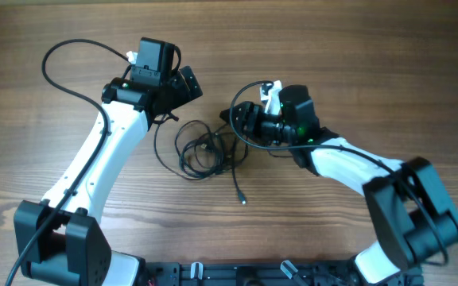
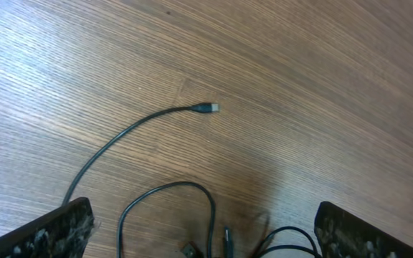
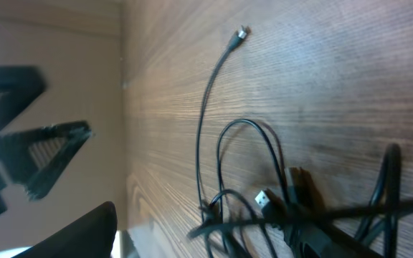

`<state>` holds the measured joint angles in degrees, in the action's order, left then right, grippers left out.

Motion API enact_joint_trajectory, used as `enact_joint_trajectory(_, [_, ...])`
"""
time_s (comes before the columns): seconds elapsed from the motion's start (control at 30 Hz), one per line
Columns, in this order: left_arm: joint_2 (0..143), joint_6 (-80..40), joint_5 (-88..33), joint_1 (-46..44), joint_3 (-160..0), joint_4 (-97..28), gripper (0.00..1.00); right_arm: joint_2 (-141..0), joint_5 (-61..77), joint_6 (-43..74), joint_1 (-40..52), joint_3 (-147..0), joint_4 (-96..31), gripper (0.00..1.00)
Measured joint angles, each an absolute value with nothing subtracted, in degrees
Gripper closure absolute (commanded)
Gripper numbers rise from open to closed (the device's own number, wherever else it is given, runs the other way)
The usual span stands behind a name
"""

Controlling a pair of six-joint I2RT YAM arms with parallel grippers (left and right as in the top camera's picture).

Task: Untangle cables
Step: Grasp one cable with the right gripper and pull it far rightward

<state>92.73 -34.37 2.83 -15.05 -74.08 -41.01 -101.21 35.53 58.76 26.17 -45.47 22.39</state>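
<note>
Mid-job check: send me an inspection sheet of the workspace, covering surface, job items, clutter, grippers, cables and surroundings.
Surface: wooden table, bare grain, no marks seen.
Job's things: cables, thin black cords in a loose looped bundle between the two arms; one free end with a plug trails toward the robot's base.
Clutter: nothing seen.
Grippers: left gripper open wide and empty, by the bundle's far side; right gripper at the bundle's right edge, jaw state unclear.
Cables: thicker arm lead arcs off the left arm, apart from the bundle.
Surroundings: black base frame at the near edge; beige surface beyond the table.
</note>
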Motion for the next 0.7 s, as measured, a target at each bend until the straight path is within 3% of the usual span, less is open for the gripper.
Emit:
enact_joint_trajectory(0.07, [92.7,-34.4,1.9,-15.0,-74.1,-41.2,0.0,-104.1,36.0,61.1,27.7,-45.5,27.0,0.47])
enact_joint_trajectory(0.1, [92.7,-34.6,1.6,-15.0,-74.1,-41.2,0.0,-104.8,36.2,62.1,28.8,-45.5,29.9,0.75])
enact_joint_trajectory(0.13, [92.7,-34.9,1.5,-15.0,-74.1,-41.5,0.0,-105.1,36.4,63.1,29.6,-45.4,32.0,0.94])
enact_joint_trajectory(0.2, [92.7,-36.2,0.7,-15.0,-74.0,-42.9,0.02,-105.5,38.0,63.9,29.9,-45.0,41.8,0.96])
enact_joint_trajectory(0.27, [92.7,-36.8,-1.8,-15.0,-73.8,-46.1,0.11,-105.5,40.2,64.3,27.6,-45.5,50.5,0.95])
enact_joint_trajectory(0.47, [92.7,-30.6,-12.4,-16.6,-71.7,-49.9,0.09,-105.3,47.4,64.5,19.5,-45.5,50.9,0.95])
enact_joint_trajectory(0.53, [92.7,-29.5,-13.9,-18.4,-69.8,-47.9,0.04,-104.2,49.3,64.5,19.3,-45.5,50.8,0.95])
enact_joint_trajectory(0.63, [92.8,-28.9,-14.7,-21.8,-65.4,-40.5,0.17,-102.0,51.0,64.5,19.3,-45.5,50.9,0.95])
enact_joint_trajectory(0.67, [92.8,-28.7,-14.7,-22.8,-64.2,-38.0,0.38,-101.4,51.4,64.5,19.3,-45.5,50.9,0.95])
enact_joint_trajectory(0.7, [93.2,-28.5,-14.7,-23.4,-63.0,-35.4,0.66,-100.8,51.7,64.5,19.3,-45.5,50.9,0.95])
